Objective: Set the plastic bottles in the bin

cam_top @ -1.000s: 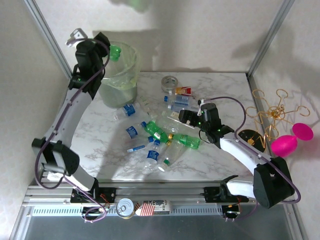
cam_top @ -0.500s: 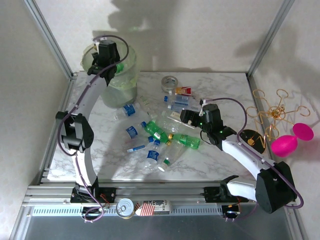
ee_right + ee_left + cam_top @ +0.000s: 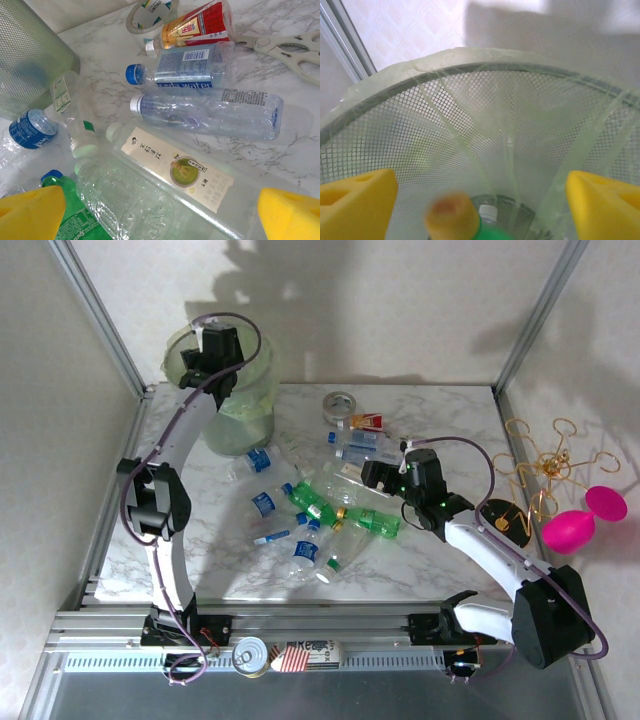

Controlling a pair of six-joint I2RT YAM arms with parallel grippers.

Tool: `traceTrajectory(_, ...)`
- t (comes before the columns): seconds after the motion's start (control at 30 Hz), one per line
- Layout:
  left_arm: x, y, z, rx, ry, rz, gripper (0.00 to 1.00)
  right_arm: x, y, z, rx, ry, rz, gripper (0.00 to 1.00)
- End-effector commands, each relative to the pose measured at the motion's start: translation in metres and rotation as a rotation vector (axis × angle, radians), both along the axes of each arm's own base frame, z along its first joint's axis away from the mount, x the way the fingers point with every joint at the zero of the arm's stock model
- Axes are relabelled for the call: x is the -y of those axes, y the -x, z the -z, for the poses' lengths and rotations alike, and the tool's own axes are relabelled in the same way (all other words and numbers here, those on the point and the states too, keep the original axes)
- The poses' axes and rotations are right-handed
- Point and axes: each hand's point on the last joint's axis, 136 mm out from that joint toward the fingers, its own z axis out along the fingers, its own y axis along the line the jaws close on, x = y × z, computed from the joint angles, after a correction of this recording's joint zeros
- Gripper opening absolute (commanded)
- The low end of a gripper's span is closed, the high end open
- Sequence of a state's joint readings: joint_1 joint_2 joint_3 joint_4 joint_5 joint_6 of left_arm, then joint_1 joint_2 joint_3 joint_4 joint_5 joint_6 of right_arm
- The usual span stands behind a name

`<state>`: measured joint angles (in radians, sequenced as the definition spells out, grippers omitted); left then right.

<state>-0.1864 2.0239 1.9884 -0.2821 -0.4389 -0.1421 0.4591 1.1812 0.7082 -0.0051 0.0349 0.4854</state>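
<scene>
My left gripper point(image 3: 213, 352) hangs over the mouth of the bin point(image 3: 238, 412), a pale green mesh bucket with a liner. In the left wrist view its yellow pads point(image 3: 356, 199) stand wide apart. Between them a blurred green bottle point(image 3: 492, 234) with a yellow cap sits loose inside the bin point(image 3: 485, 70), touching neither pad, above a white-capped bottle point(image 3: 488, 212). Several plastic bottles point(image 3: 320, 510) lie piled mid-table. My right gripper point(image 3: 377, 476) hovers open over them, just above a clear bottle with a cream label point(image 3: 175, 170).
A grey tape roll point(image 3: 339, 405) and scissors point(image 3: 285, 47) lie behind the pile. Right of the table are a gold wire stand point(image 3: 545, 465) and pink objects point(image 3: 580, 525). A can point(image 3: 250, 655) sits on the front rail. Metal posts point(image 3: 100, 315) frame the sides.
The left arm swung from the bin's left side to above its mouth with the green bottle. Its jaws then opened and the bottle came free. The right arm barely moved.
</scene>
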Motion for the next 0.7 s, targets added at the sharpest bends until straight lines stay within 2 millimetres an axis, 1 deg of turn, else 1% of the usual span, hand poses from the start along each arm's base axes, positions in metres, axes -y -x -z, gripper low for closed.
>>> traceTrajectory(0.0,0.008,0.021,-0.07,0.129,0.031,0.026,0.99,0.002,-0.001,-0.002,0.01,0.025,0.006,0.99)
traceTrajectory(0.1,0.023,0.037,-0.099,0.181,0.059,0.071,1.0,-0.001,-0.005,-0.005,0.008,0.047,-0.012,0.99)
traceTrajectory(0.2,0.047,0.06,-0.122,0.227,0.097,0.148,0.99,-0.004,-0.009,-0.006,0.002,0.06,-0.027,0.99)
traceTrajectory(0.3,0.078,0.089,-0.133,0.268,0.147,0.258,1.0,-0.009,-0.01,-0.002,-0.024,0.07,-0.055,0.99)
traceTrajectory(0.33,0.089,0.101,-0.133,0.283,0.167,0.297,1.0,-0.012,-0.01,0.001,-0.041,0.067,-0.065,0.99)
traceTrajectory(0.37,0.1,0.112,-0.129,0.293,0.183,0.335,1.0,-0.014,-0.009,0.002,-0.055,0.061,-0.074,0.99)
traceTrajectory(0.47,0.127,0.155,-0.108,0.327,0.232,0.432,1.0,-0.024,-0.002,0.01,-0.113,0.022,-0.118,0.99)
traceTrajectory(0.53,0.141,0.182,-0.087,0.344,0.296,0.49,0.99,-0.027,0.004,0.017,-0.153,0.016,-0.143,0.99)
traceTrajectory(0.57,0.146,0.192,-0.077,0.352,0.338,0.514,1.0,-0.027,0.007,0.021,-0.169,0.023,-0.147,0.99)
traceTrajectory(0.63,0.159,0.213,-0.052,0.365,0.453,0.598,1.0,-0.024,0.013,0.03,-0.211,0.049,-0.154,0.99)
traceTrajectory(0.67,0.163,0.22,-0.042,0.374,0.498,0.624,1.0,-0.023,0.015,0.033,-0.231,0.059,-0.154,0.99)
